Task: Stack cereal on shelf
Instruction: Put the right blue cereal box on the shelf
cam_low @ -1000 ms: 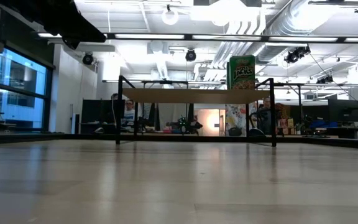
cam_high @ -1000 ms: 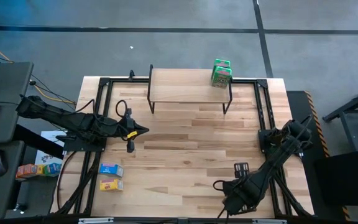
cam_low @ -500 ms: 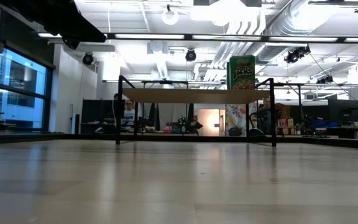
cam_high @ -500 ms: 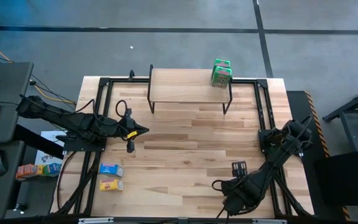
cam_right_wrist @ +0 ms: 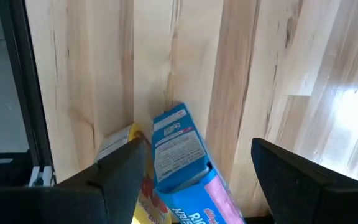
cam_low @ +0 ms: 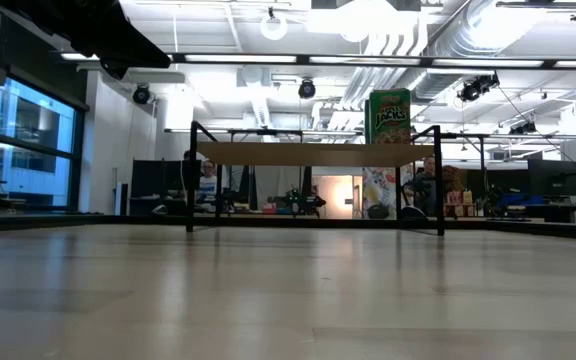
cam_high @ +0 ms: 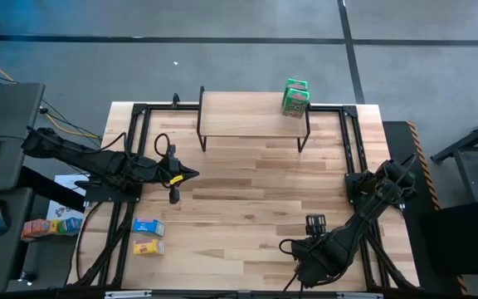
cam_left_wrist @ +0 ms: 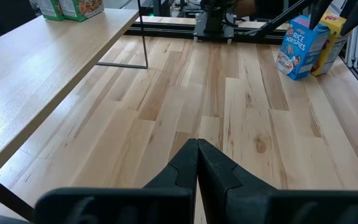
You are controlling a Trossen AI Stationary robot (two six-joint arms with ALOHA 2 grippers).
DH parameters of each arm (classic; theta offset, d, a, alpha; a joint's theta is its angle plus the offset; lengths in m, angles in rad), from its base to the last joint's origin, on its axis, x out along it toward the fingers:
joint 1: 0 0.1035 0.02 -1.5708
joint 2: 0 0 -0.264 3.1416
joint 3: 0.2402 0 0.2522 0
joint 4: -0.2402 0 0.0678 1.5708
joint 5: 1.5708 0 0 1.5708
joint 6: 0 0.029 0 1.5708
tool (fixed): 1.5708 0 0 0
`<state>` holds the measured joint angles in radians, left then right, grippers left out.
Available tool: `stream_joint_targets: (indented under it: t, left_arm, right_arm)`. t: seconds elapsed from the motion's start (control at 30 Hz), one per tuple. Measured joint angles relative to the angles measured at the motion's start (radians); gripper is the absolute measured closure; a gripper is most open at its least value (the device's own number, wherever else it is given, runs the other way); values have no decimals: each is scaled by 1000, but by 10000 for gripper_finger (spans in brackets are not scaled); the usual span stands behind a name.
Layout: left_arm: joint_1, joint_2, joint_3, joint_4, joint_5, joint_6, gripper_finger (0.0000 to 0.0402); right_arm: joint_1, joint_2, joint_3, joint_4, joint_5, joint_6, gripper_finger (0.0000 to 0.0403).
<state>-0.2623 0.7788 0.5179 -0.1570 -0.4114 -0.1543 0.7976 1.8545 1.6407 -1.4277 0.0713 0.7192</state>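
The right tool hangs low over the near edge of the counter, fingers spread wide around a blue box, with a yellow box just beside it. I think it is about to pick up: next, squeeze the blue box. The left tool waits, pressed shut. Far back, green boxes stand on the shelf.
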Motion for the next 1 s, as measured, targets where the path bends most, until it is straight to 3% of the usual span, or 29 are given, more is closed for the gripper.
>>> stream_joint_targets:
  t: [0.6, 0.8, 1.0]
  left_arm:
    - [0, 0, 0, -3, 0, 0, 402]
    - [0, 0, 0, -3, 0, 0, 401]
    - [0, 0, 0, -3, 0, 0, 402]
  right_arm:
    - [17, -2, -60, -8, -57, 4, 135]
    - [17, -2, -110, -13, -133, -20, 135]
    - [17, -2, -139, 7, -96, -24, 135]
